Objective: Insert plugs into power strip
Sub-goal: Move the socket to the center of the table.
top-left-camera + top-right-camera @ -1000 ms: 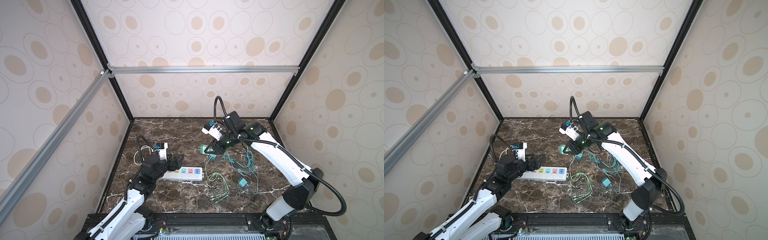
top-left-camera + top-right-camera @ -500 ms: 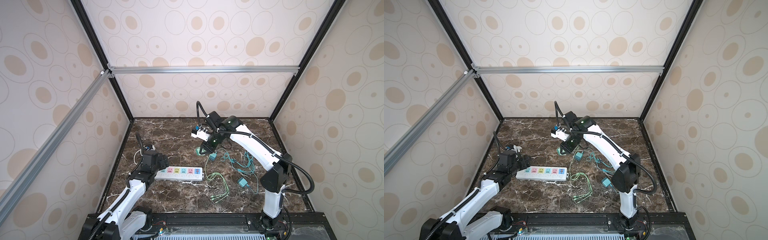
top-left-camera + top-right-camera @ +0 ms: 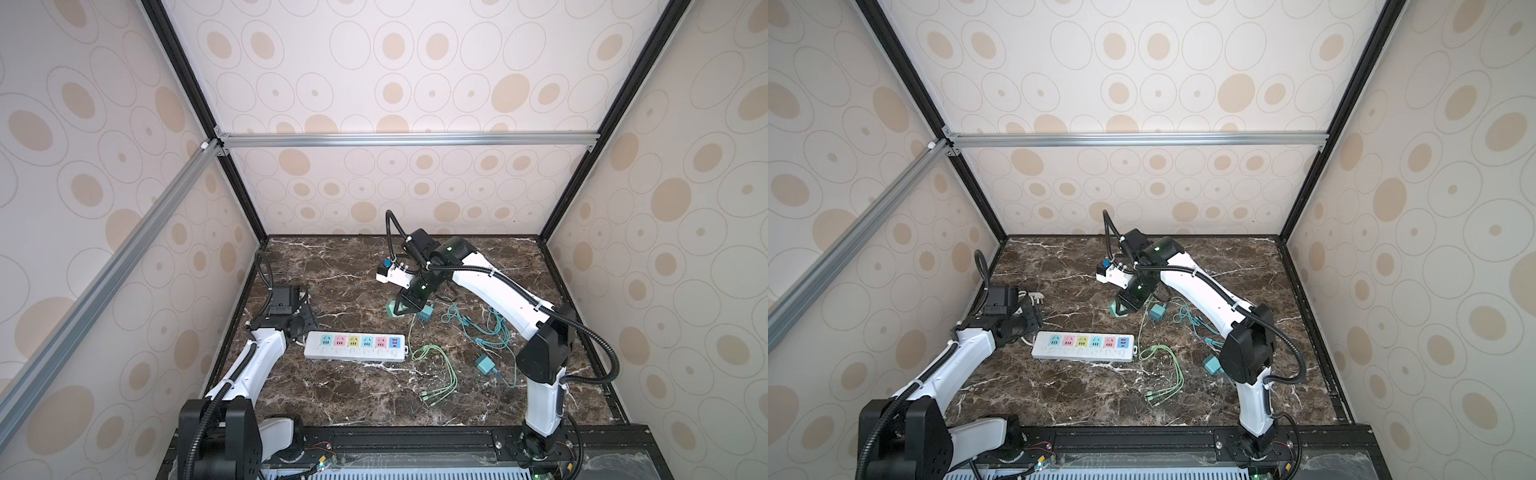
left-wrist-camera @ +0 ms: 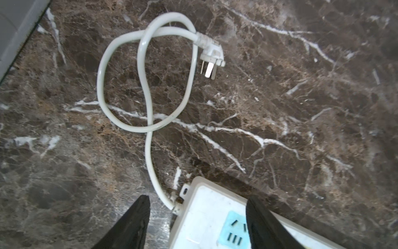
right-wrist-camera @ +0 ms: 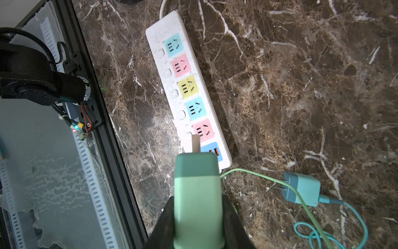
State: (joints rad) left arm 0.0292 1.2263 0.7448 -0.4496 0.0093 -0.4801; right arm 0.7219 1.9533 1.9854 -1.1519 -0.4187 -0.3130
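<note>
Your right pincer is clamped on the mint green plug, just right of centre in the top left view, left of centre in the top right view, and apart from the power strip, which lies lower centre on the desk. You're mid-carry. Next, I judge, you line its prong over a socket. Meanwhile your left pincer stands apart, straddling the strip's corded end, and whether it touches is unclear. Only one prong shows.

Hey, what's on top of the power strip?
No plugs: all five sockets on the power strip are bare. The mint plug in the right pincer hides part of the USB panel in its wrist view.
</note>
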